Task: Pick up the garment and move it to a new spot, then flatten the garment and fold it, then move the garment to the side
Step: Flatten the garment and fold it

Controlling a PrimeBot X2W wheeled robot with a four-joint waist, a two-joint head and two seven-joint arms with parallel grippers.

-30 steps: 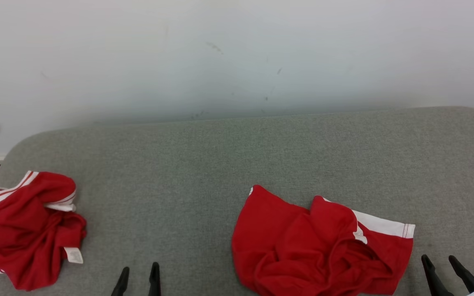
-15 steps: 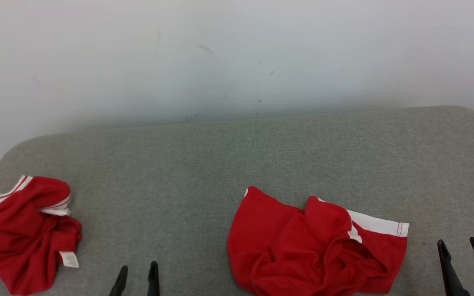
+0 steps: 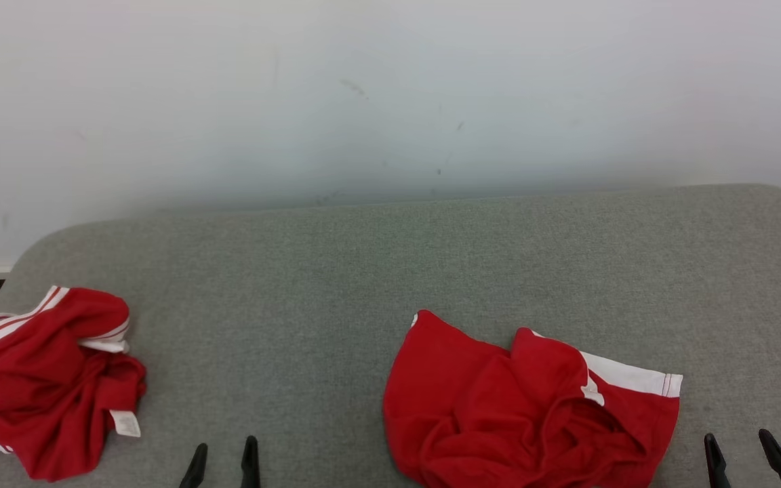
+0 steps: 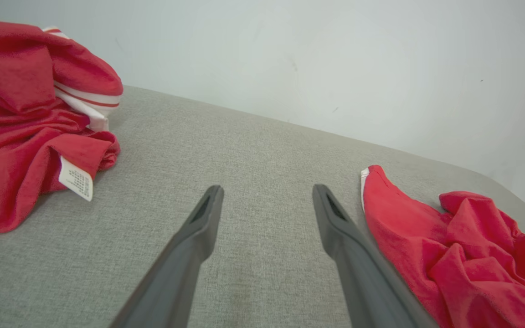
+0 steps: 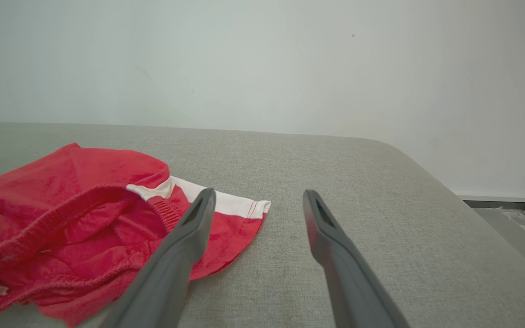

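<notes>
A crumpled red garment [image 3: 526, 413] with a white band lies on the grey cushioned surface [image 3: 390, 271], right of centre near the front edge. In the right wrist view the garment [image 5: 75, 214] sits left of my right gripper [image 5: 259, 192], which is open and empty, its left finger over the white-banded corner. My right gripper [image 3: 736, 437] is just right of the garment in the head view. My left gripper [image 3: 224, 446] is open and empty over bare fabric. From the left wrist, my left gripper [image 4: 268, 189] has the garment [image 4: 463, 255] to its right.
A second crumpled red garment [image 3: 45, 379] with white stripes and a label lies at the surface's left end, also seen as a red heap [image 4: 21, 136] from the left wrist. A pale wall [image 3: 390, 102] stands behind. The surface drops off at the rounded right end [image 5: 426, 182].
The head camera has swayed slightly. My right gripper's fingers shifted right and higher in the view, then sank back low. Both garments and my left gripper have stayed put.
</notes>
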